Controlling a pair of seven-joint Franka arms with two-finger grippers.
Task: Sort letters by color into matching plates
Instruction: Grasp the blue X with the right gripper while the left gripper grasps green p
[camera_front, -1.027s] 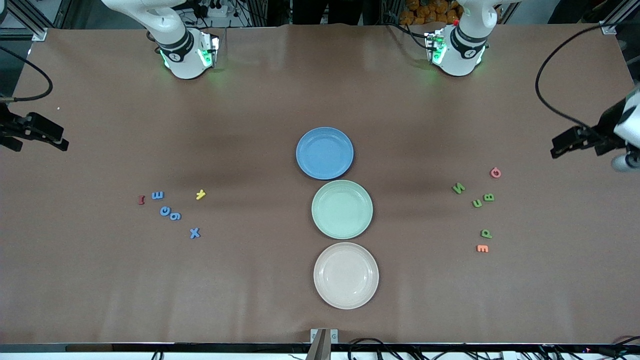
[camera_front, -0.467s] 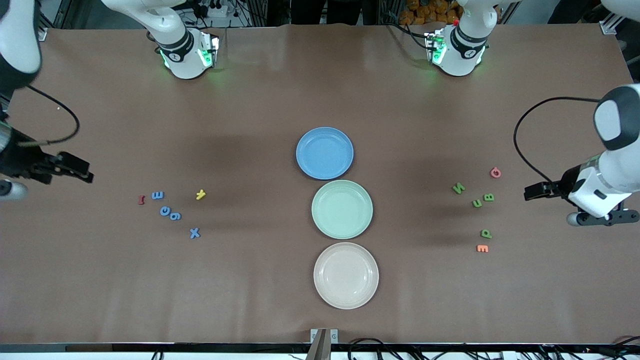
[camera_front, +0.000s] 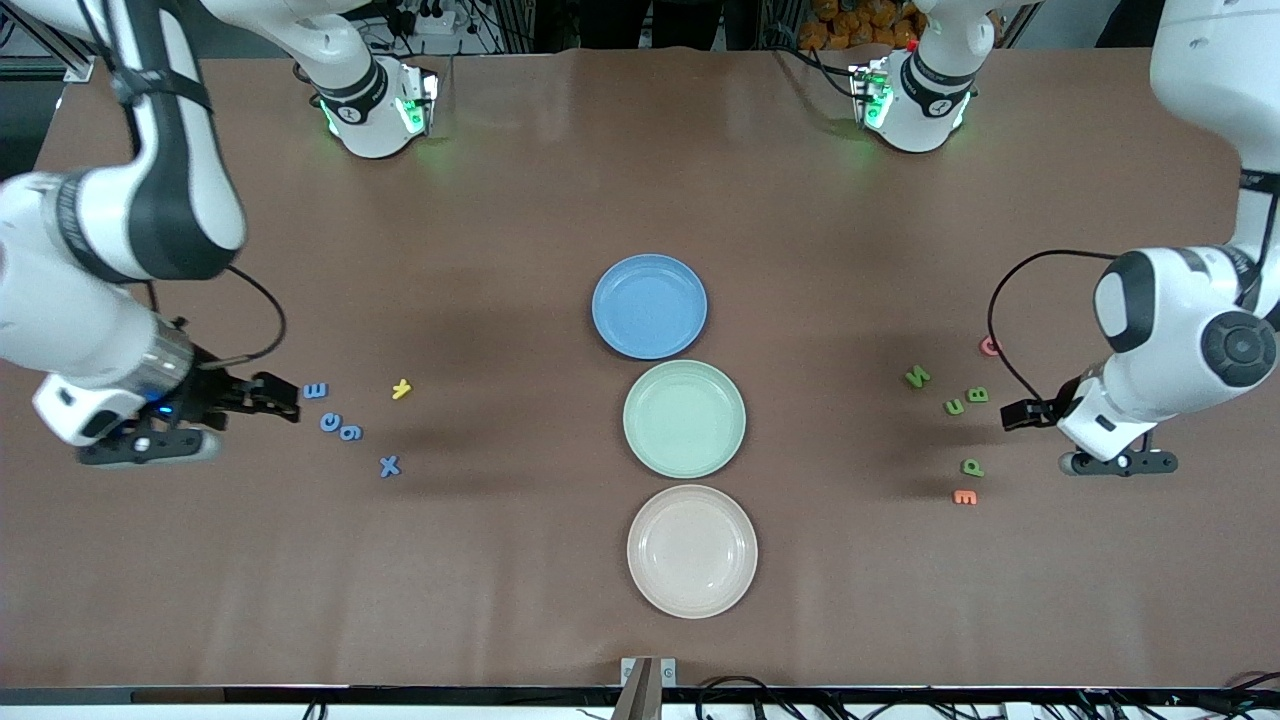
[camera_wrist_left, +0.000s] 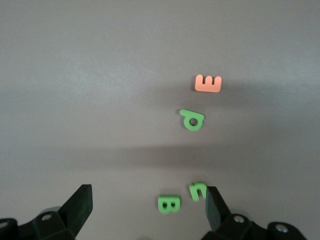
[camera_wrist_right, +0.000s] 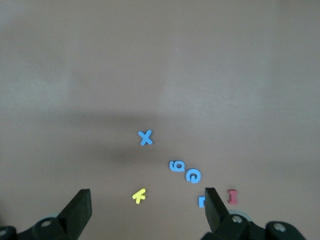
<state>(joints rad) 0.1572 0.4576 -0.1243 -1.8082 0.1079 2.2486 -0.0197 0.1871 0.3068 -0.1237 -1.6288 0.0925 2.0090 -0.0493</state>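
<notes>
Three plates sit in a row at the table's middle: blue (camera_front: 650, 306), mint green (camera_front: 684, 418), cream (camera_front: 692, 551) nearest the camera. Toward the right arm's end lie a blue E (camera_front: 315, 391), C (camera_front: 329, 422), 9 (camera_front: 350, 432), X (camera_front: 389, 465) and a yellow K (camera_front: 401, 389). My right gripper (camera_front: 283, 398) hangs open, covering a red I (camera_wrist_right: 232, 196). Toward the left arm's end lie a green N (camera_front: 916, 377), u (camera_front: 953, 406), B (camera_front: 978, 395), P (camera_front: 972, 467) and an orange E (camera_front: 965, 497). My left gripper (camera_front: 1012, 415) hangs open beside the B (camera_wrist_left: 168, 203).
A pink letter (camera_front: 988, 346) shows partly from under the left arm's cable. Both arm bases (camera_front: 375, 110) stand at the table's edge farthest from the camera. A small bracket (camera_front: 648, 672) sits at the edge nearest the camera.
Both arms have swung in from the table's ends toward their letter clusters. The right gripper now covers the red I in the front view. No letter has moved.
</notes>
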